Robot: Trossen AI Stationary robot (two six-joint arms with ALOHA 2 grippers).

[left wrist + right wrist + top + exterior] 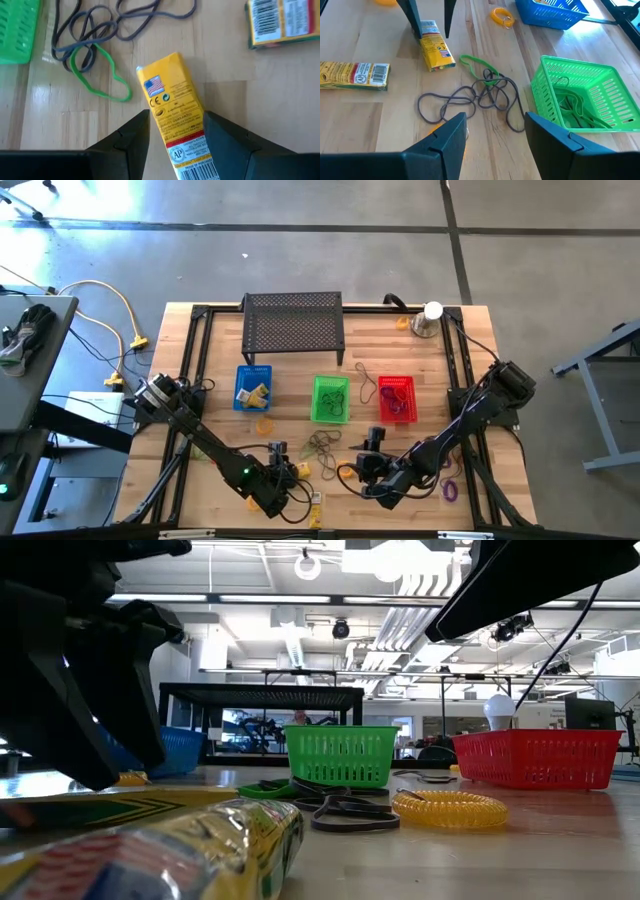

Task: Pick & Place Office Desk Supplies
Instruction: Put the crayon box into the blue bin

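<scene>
A yellow crayon box [172, 100] lies flat on the wooden table near its front edge. My left gripper [176, 120] is open and tilted down over it, one finger on each side of the box's barcode end; the right wrist view shows this too [431, 25]. A second yellow box [355, 75] lies nearby. Dark loops tangled with a green loop [480, 92] lie in front of the green basket [331, 398]. My right gripper [495, 122] hovers open above the table near these loops, with an orange coil [450, 808] beside it. My left gripper straddles the crayon box's barcode end [187, 150], coming from above at a slant, with the fingers across the box. The box lies flat on the table. A narrow gap shows at one finger [137, 135]. I cannot tell whether the other finger touches the box.
The blue basket [252, 387], green basket and red basket [396, 398] stand in a row mid-table. A black mesh shelf [293, 325] is behind them, and a silver cup with a white ball [430, 320] sits at the far right. An orange ring [500, 15] and a purple loop [450, 488] lie loose.
</scene>
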